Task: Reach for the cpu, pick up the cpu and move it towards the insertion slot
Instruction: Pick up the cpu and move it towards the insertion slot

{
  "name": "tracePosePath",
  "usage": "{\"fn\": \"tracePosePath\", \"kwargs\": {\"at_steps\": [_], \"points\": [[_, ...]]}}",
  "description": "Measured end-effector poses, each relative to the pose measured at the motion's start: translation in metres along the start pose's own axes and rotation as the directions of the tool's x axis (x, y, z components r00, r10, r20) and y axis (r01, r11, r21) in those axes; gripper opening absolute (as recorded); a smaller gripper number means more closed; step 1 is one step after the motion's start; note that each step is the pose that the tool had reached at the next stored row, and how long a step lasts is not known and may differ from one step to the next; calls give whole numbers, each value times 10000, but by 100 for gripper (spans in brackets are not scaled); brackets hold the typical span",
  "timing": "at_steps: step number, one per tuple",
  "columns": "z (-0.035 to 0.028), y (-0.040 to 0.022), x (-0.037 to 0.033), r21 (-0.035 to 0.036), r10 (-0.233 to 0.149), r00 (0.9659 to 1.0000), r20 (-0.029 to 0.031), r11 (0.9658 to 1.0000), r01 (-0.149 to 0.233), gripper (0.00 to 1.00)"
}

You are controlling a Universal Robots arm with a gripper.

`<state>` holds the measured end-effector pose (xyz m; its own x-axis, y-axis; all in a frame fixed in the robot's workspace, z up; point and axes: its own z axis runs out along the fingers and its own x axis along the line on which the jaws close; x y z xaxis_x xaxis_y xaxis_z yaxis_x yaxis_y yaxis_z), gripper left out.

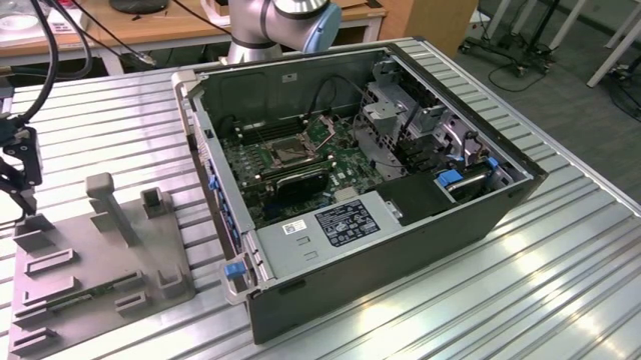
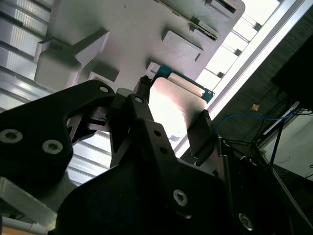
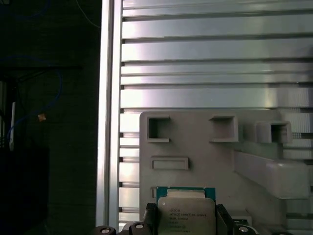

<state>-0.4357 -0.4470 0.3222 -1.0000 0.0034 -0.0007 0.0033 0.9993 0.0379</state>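
The cpu (image 2: 178, 105) is a small square chip with a pale metal top and a green edge. It sits between my gripper's two black fingers, which press on its opposite sides in both wrist views, at a corner of the grey fixture tray (image 2: 122, 29). My gripper (image 2: 172, 105) is shut on the cpu (image 3: 186, 213). In the exterior view, the gripper (image 1: 32, 216) hangs at the far left over the tray's (image 1: 100, 255) back corner. The insertion slot (image 1: 282, 154), a square socket with a silver frame, lies inside the open computer case, near the exterior view's middle.
The open computer case (image 1: 401, 240) fills the middle of the ribbed metal table (image 1: 561, 285), its tall wall between tray and socket. Upright grey blocks (image 1: 108, 202) stand on the tray. The arm's base (image 1: 263, 30) stands behind the case, with cables at the back left.
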Motion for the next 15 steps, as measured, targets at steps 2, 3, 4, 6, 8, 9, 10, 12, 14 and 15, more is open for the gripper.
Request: {"fn": "tracePosePath", "kwargs": {"at_steps": [2, 3, 4, 6, 8, 9, 10, 12, 14, 15], "points": [[-17, 1, 0, 8, 0, 10000, 1, 10000, 0, 55], [-24, 2, 0, 12, 1, 10000, 2, 10000, -1, 55], [-31, 2, 0, 17, 0, 10000, 2, 10000, 0, 55], [-39, 3, 0, 23, 1, 10000, 3, 10000, -1, 55], [-41, 3, 0, 27, 1, 10000, 3, 10000, -1, 55], [-42, 4, -2, 29, 1, 10000, 1, 10000, -1, 55], [-42, 5, -4, 29, 2, 10000, 2, 10000, -2, 55], [-42, 4, -14, 30, 2, 10000, 1, 10000, -2, 55], [-42, 4, -27, 30, 1, 10000, 1, 10000, -1, 55], [-42, 4, -35, 29, 0, 10000, 1, 10000, 0, 55]]}}
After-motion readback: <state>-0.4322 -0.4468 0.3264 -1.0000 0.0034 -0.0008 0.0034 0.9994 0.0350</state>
